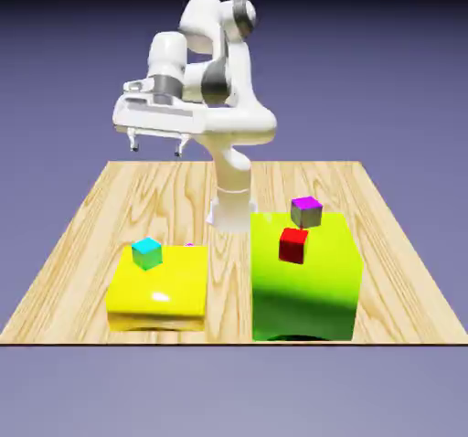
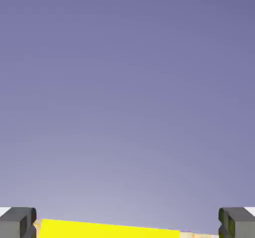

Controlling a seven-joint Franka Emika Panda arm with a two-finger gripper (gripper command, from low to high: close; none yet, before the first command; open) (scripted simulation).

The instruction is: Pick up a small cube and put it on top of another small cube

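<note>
Exterior view: gripper (image 1: 156, 144) high over the table's (image 1: 73, 243) far left, fingers spread, nothing held. Cyan cube (image 1: 146, 253) sits on the yellow block (image 1: 155, 293) w/ the pink cube (image 1: 189, 243) barely peeking behind it — purple-topped cube (image 1: 306, 211) and red cube (image 1: 292, 244) on the green block (image 1: 306, 284).

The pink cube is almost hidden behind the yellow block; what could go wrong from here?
1. Only a sliver of the pink cube shows past the yellow block, so the open hand, high above, may misjudge its place.
2. The cyan cube stands close by; a descending finger could knock it.
3. The hand view shows mostly backdrop, giving little guidance.
</note>
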